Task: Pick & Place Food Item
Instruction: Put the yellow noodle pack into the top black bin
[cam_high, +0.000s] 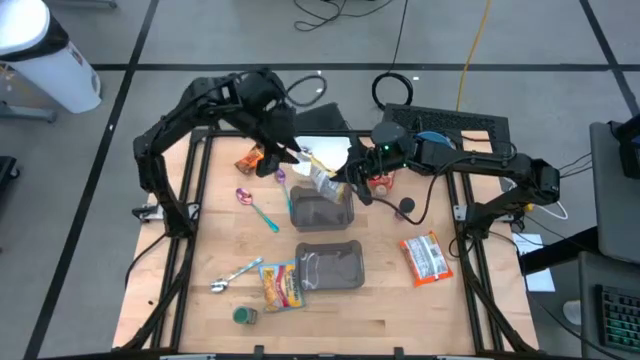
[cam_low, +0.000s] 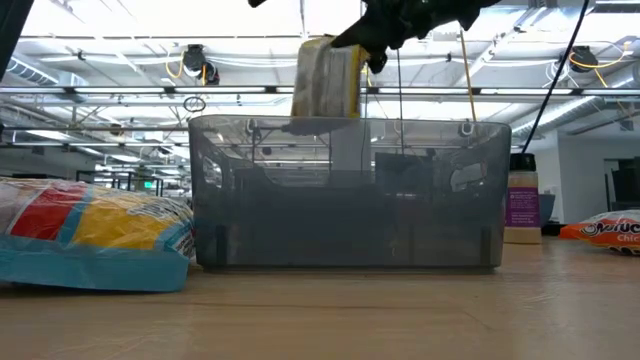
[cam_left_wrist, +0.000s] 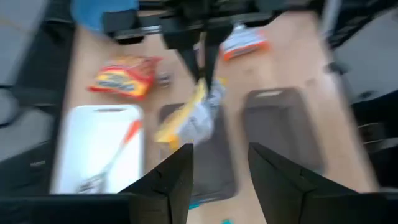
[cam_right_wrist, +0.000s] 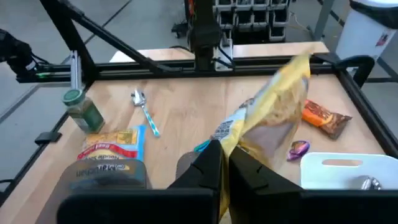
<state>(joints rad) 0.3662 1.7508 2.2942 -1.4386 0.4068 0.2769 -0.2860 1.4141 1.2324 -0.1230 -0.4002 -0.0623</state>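
While the right gripper pinches the yellow chip bag right above the far bin, the left one is closing in on the bag, so next the right just needs to keep holding. Left gripper hovers spread open behind that bin. Count: two bins, two spoons, four other snack bags.

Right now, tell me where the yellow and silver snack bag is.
In the high view the snack bag hangs pinched in the right hand, just above the farther grey bin, beside the white cutting board.
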